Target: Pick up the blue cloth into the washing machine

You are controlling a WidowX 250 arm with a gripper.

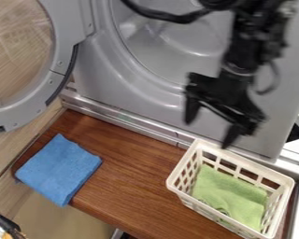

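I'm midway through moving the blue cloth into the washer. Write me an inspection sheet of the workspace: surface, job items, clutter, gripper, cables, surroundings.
Surface: brown wooden board in front of the machine.
Blue cloth: folded, at the board's left end, its lower corner poking past the front edge; not in the gripper.
Washing machine: round door swung open to the left.
Clutter: white basket on the board's right part, green cloth inside.
Gripper: open, holding nothing, in front of the machine near the basket's upper left corner.
Cables: black cable curving beside the arm at the top.
Surroundings: partly visible object at the lower left corner, identity unclear.
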